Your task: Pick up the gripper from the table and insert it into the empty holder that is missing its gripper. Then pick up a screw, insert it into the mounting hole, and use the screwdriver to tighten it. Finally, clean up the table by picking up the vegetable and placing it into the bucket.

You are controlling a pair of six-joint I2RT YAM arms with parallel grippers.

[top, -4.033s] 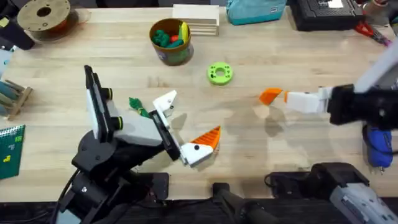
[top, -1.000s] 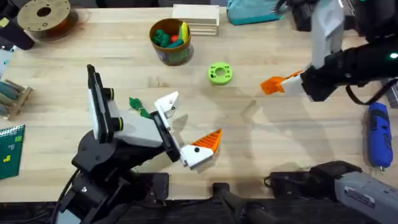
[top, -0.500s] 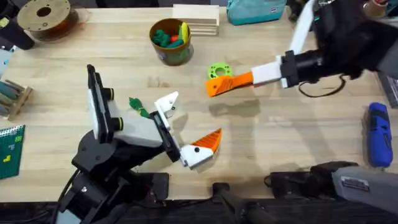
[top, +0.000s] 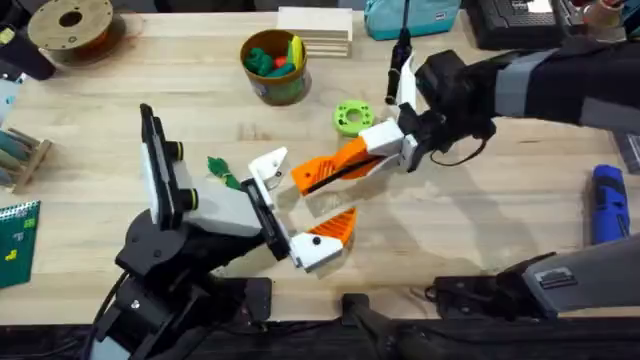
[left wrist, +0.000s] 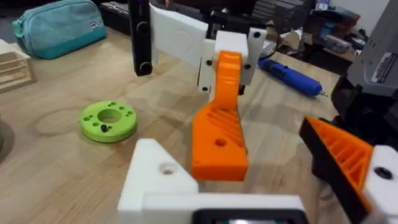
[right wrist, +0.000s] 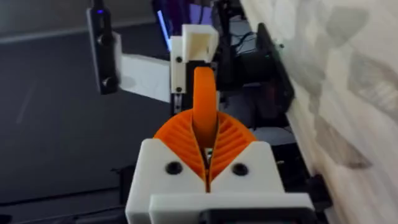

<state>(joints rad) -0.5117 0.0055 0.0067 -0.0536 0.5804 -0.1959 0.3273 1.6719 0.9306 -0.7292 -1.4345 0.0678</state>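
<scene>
The gripper (top: 335,165), an orange ribbed wedge, hangs above the table with my right gripper (top: 378,148) shut on its thick end. Its free end sits close beside the white empty holder (top: 268,166) on my left gripper (top: 300,200), which is open; whether they touch is unclear. In the left wrist view the orange gripper (left wrist: 219,140) stands just behind the holder (left wrist: 158,177). The right wrist view shows it (right wrist: 204,106) clamped between my orange pads, pointing at the holder (right wrist: 199,42). The vegetable (top: 222,172) lies left of the holder. The bucket (top: 275,66) stands at the back. The screwdriver (top: 606,203) lies far right.
A lime-green ring (top: 352,117) lies just behind the right gripper. Red, yellow and green toys fill the bucket. Wooden blocks (top: 315,30), a teal pouch (top: 410,15) and a filament spool (top: 70,25) line the back edge. A wooden rack (top: 22,155) stands at left.
My right arm has swung left and forward, carrying the orange gripper from beside the green ring down to the left arm's empty holder. The left arm has stayed still.
</scene>
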